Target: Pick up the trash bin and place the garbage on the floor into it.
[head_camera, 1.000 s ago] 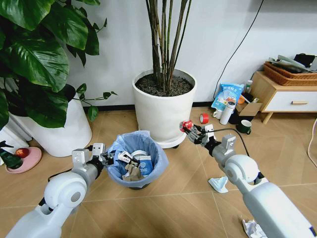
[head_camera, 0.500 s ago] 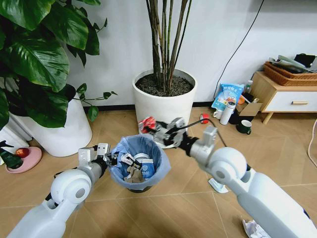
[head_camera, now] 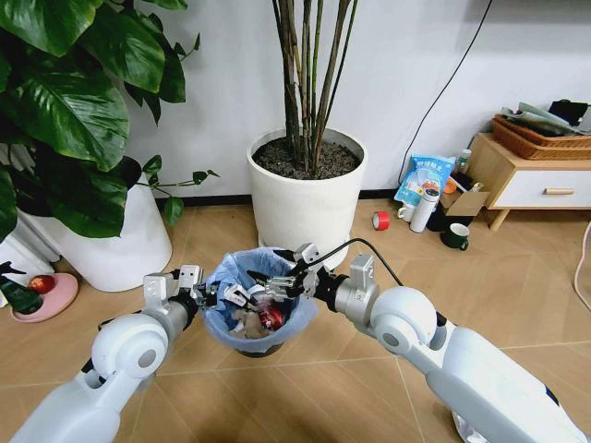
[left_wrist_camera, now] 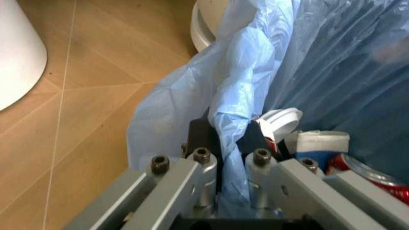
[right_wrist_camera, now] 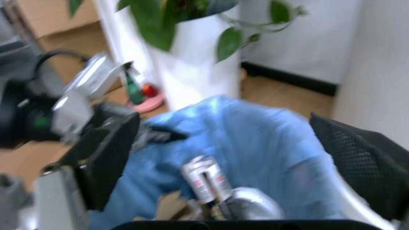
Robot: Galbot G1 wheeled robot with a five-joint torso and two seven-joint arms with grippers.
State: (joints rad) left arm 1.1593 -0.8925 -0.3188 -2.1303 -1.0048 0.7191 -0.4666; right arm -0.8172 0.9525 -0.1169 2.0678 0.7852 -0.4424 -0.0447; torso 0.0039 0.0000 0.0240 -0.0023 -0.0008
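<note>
The trash bin, small and dark with a crinkly light blue bag, is held just above the floor in front of me. My left gripper is shut on its left rim, with bag and rim pinched between the fingers. Over the bin's mouth my right gripper stands open with nothing in it, its black fingers spread wide. A red can of the garbage lies inside among white paper and a white disc. The can also shows in the left wrist view, at the lower right.
A large white plant pot stands right behind the bin and another at the left. At the right are a red tape roll, a white thermos, a dark green mug and a wooden cabinet.
My right gripper swung left from beside the pot to over the bin carrying the red can, then opened. The can now lies inside the bin. The left gripper kept its hold.
</note>
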